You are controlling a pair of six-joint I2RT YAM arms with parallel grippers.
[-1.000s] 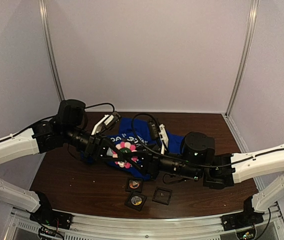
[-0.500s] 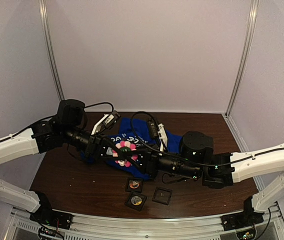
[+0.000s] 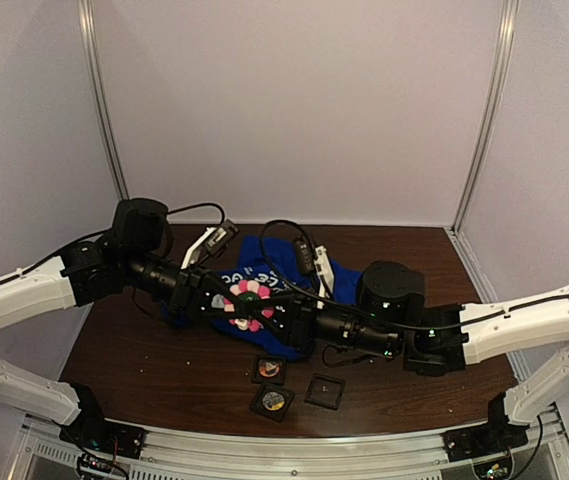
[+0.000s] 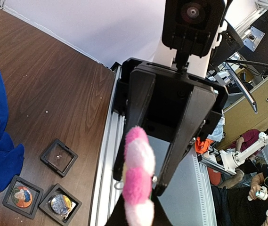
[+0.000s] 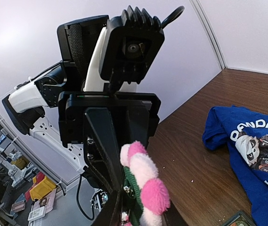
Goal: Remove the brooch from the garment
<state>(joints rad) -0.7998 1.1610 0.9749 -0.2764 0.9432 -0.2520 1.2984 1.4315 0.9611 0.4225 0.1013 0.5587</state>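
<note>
Both pincers — left gripper (image 3: 231,299) and right gripper (image 3: 268,312) — seem clamped on the brooch (image 3: 249,303) over the garment (image 5: 218,123).

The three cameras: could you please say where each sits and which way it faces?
Top external: above and behind the bases, looking down at the table; left arm and right arm show.
Left wrist: on the left arm, facing the right gripper.
Right wrist: on the right arm, facing the left gripper.
Shared: both wrist views show the brooch and shirt.

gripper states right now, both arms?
left gripper: closed on the pink-and-white pom-pom brooch
right gripper: closed on the same brooch
</note>
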